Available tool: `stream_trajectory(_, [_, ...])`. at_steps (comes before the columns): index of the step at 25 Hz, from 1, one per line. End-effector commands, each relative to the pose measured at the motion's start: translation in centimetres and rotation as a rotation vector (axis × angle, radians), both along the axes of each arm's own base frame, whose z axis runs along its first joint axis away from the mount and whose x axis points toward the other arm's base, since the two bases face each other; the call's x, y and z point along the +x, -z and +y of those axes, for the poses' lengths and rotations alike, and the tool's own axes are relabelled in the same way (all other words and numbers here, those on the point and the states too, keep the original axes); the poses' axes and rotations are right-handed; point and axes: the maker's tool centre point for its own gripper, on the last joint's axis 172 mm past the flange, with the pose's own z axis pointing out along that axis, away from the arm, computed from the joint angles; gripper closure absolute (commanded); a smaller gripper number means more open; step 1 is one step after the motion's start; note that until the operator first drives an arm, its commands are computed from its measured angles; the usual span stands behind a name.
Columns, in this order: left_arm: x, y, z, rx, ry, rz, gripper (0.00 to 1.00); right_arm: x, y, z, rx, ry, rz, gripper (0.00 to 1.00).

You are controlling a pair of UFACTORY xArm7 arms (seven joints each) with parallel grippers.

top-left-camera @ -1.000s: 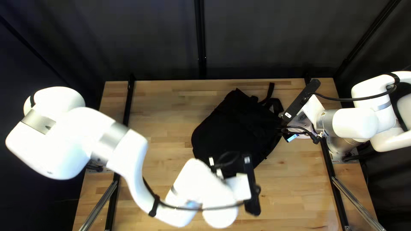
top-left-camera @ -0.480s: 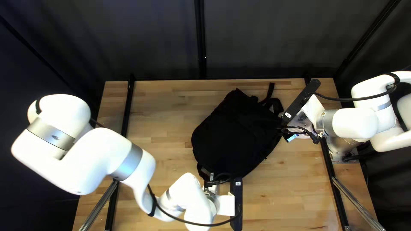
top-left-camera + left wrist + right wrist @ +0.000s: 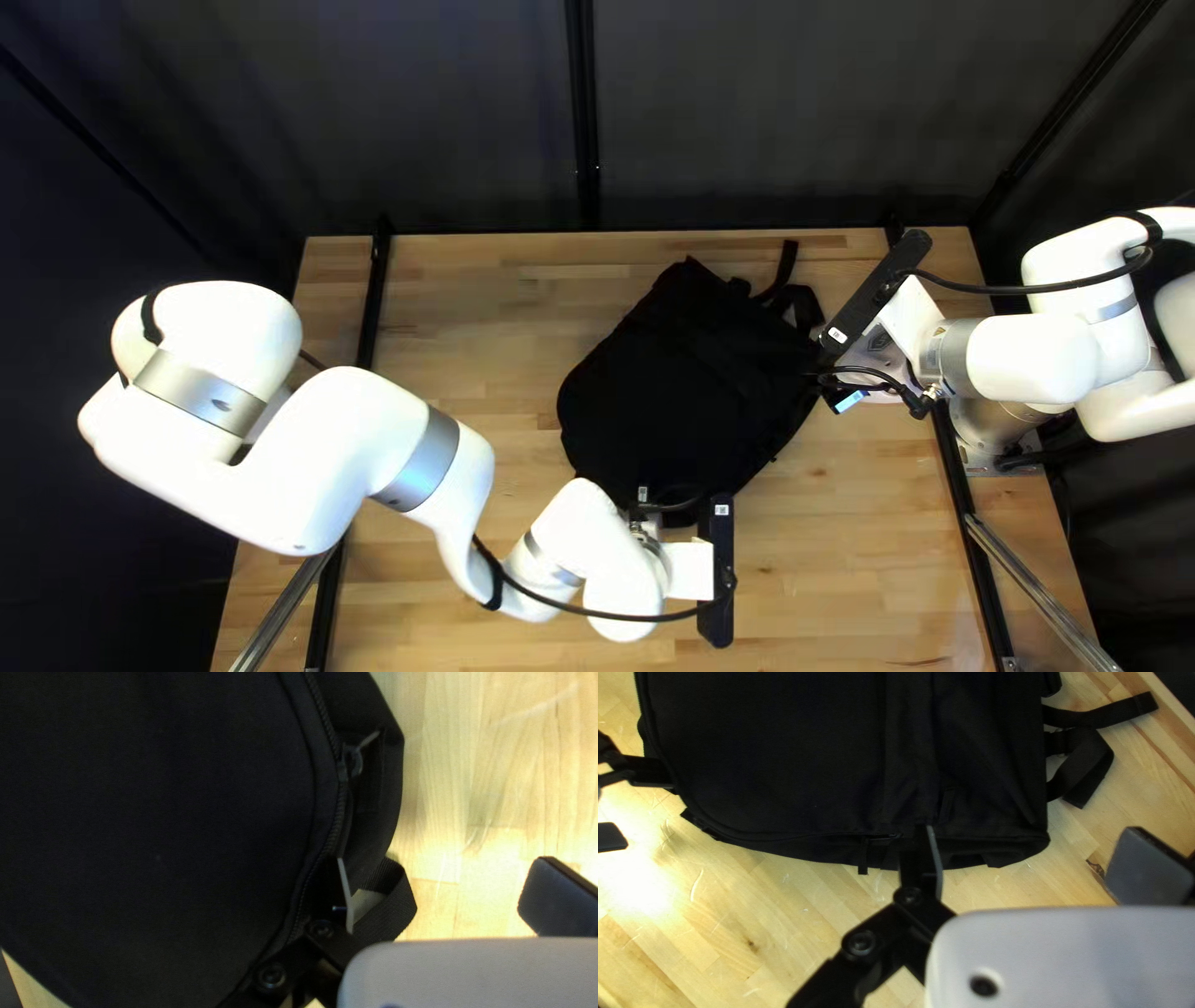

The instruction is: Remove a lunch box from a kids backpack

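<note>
Backpack, black, lies on the table, right of middle in top left view; straps at its far right corner; lunch box location: cannot tell, bag interior hidden.

Left gripper is at the backpack's near edge; in left wrist view its 2 fingers stand wide apart, nothing clamped; 1 overlaps the bag's edge by the zipper, contact unclear, the other is off to the side over wood; a zipper pull shows ahead of the 1st finger, and a webbing loop sits beside that finger.

Right gripper is at the backpack's right side in top left view; in right wrist view its 2 fingers are also well apart, clamped on nothing; 1 overlaps the bag's edge beside a small tab, cannot tell if touching; the other is past the bag's corner, over bare wood; left gripper shows at the bag's far end in that view.
</note>
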Motion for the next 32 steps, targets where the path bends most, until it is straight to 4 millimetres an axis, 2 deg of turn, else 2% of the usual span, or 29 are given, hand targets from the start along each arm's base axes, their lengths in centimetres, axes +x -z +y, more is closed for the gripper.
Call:
stream_trajectory(1, [0.9, 0.6, -0.5, -0.019, 0.004, 0.009, 0.0, 0.0, 0.0, 0.0, 0.0, 0.0, 0.0, 0.0])
stream_trajectory(8, [0.9, 0.3, -0.9, -0.032, 0.009, 0.021, 0.0, 0.0, 0.0, 0.0, 0.0, 0.0, 0.0, 0.0])
stream_trajectory(16, [2.1, 0.0, -1.1, -0.042, 0.022, 0.034, 0.0, 0.0, 0.0, 0.0, 0.0, 0.0, 0.0, 0.0])
stream_trajectory(32, [2.8, -0.2, 0.8, -0.045, 0.0, 0.066, 0.0, 0.0, 0.0, 0.0, 0.0, 0.0, 0.0, 0.0])
